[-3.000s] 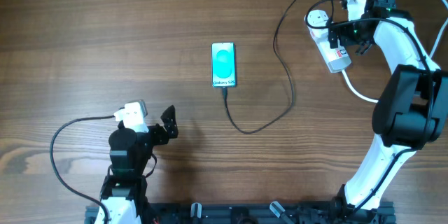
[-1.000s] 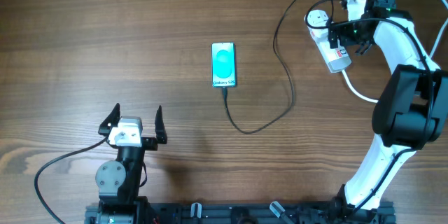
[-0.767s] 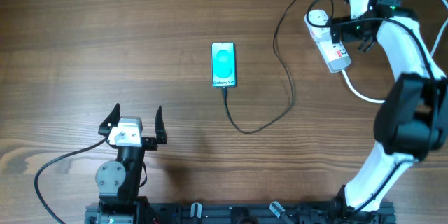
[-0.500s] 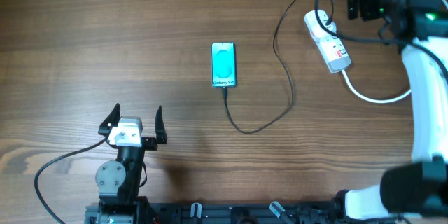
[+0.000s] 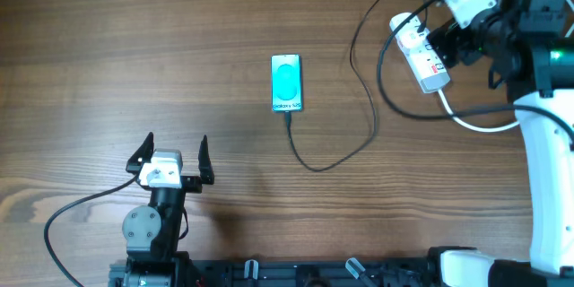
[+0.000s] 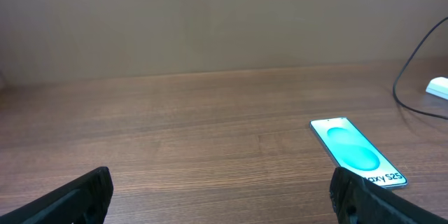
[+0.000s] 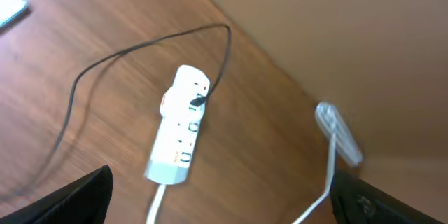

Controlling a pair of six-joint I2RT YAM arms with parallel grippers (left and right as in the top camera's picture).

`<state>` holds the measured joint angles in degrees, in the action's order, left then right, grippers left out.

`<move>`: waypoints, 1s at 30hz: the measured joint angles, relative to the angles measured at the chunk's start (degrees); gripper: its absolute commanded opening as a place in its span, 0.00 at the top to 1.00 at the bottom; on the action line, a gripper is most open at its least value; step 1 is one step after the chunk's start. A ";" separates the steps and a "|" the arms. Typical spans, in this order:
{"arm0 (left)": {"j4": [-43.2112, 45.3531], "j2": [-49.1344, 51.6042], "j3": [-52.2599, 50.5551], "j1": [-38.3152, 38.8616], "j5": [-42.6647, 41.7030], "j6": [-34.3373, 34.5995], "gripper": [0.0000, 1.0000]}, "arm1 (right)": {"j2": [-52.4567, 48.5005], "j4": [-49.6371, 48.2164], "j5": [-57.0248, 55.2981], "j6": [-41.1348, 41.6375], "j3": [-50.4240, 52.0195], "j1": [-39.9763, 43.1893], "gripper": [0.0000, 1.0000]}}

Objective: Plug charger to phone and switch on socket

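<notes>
left gripper [image 5: 174, 144]: you're holding jaws spread, gripping nothing
right gripper [image 7: 220, 197]: you're hovering jaws spread by white red-switched power strip [image 5: 419, 52], wooden table's [image 5: 134, 36] far-right corner

I take this for a robotics lab: my left arm [image 5: 152, 224] and right arm [image 5: 543, 143] stand by a black rail [image 5: 314, 273] at the edge of a wood-grain table [image 5: 108, 45], with a plain beige wall [image 6: 210, 21] behind. A phone [image 5: 286, 82], a charger cable [image 5: 363, 90] and a power strip [image 5: 420, 54] lie on the table.
</notes>
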<state>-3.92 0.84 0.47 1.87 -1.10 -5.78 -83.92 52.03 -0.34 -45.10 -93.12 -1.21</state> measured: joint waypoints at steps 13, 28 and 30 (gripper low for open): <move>0.00 0.00 0.00 0.00 0.00 -0.20 0.00 | 2.62 -30.71 23.41 -3.08 31.95 -0.02 0.00; 0.00 0.00 0.00 0.00 0.00 -0.20 0.00 | 8.55 -64.67 24.26 27.41 62.66 0.00 0.00; 0.00 0.00 0.00 0.00 0.00 -0.20 0.00 | 10.51 -70.05 23.58 30.64 67.76 -0.02 0.00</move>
<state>-3.92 0.84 0.47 1.87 -1.10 -5.98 -73.41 -18.02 23.24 -14.46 -25.36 -1.23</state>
